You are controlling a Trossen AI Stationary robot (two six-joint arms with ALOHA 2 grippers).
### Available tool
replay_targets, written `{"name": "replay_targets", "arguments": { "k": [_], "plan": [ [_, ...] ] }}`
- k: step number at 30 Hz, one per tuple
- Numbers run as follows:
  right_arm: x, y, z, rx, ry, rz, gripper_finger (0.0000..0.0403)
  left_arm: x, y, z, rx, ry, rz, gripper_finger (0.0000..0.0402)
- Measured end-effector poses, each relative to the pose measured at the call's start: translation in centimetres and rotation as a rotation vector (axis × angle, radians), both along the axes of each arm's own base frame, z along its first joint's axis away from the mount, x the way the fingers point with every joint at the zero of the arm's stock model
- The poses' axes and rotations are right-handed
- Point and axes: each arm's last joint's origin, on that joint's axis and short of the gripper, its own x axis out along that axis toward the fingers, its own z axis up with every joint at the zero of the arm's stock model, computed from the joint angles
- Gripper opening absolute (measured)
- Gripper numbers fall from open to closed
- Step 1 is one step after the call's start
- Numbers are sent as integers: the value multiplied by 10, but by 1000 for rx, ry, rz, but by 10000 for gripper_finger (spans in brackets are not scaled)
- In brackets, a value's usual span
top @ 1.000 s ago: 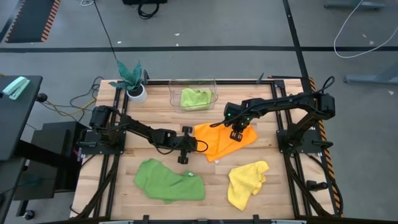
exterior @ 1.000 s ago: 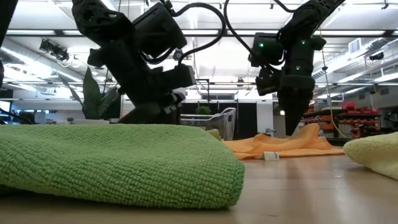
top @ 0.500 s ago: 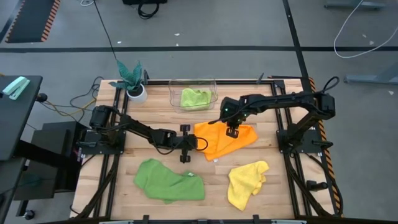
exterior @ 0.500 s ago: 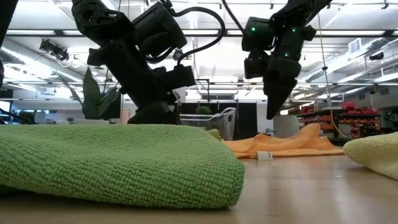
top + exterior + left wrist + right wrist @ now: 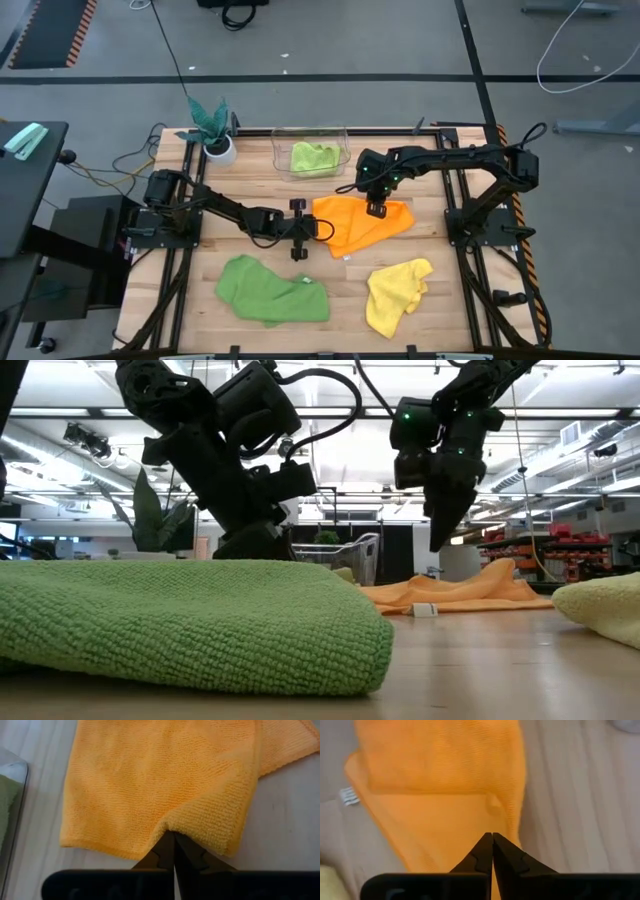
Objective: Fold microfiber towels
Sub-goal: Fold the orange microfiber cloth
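orange towel [image 5: 360,222], high view: it lies partly folded at the middle of the table [image 5: 250,190], with the left gripper [image 5: 303,232] at its near-left edge and the right gripper [image 5: 377,208] over its far part. the darker green towel [image 5: 270,290] and the yellow towel [image 5: 395,293] lie crumpled along the near edge, well apart from the orange one. the lime green towel [image 5: 314,158] sits inside the clear bin [image 5: 345,140] at the far edge, beside the potted plant [image 5: 212,128].

low view: the right gripper [image 5: 440,535] hangs clear above the orange towel [image 5: 450,595], not touching it; the left gripper's tips are hidden behind the darker green towel [image 5: 180,615], which fills the foreground.

left wrist view: the left gripper [image 5: 173,836], fingers together, pinches the puckered edge of the orange towel [image 5: 160,780] and pins it.

right wrist view: the right gripper [image 5: 492,836] points at the orange towel [image 5: 440,785] with fingertips meeting and nothing between them.

step in hand, by judgement: one fold of the orange towel looks laid down and let go. the next move calls for a fresh hold on a free edge or corner, carried across squarely while the left pinch keeps the cloth from sliding; three towels remain.
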Motion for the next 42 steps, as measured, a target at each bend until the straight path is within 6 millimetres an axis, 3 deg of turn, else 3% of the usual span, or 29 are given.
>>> {"name": "replay_targets", "arguments": {
  "k": [7,15,20,33,42],
  "plan": [
    [-1,-5,-1,0,-14,35,53,0,0,0,-20,-11,23,9],
    [6,-14,-33,59,91,30,87,1,0,1,-34,-25,37,8],
    [9,-12,-40,66,114,55,89,1,0,1,-34,-25,37,5],
    [11,-12,-39,42,99,85,88,1,0,1,-35,-26,38,9],
    [29,-18,-14,-1,17,117,88,1,0,2,-35,-27,37,8]
  ]
}}
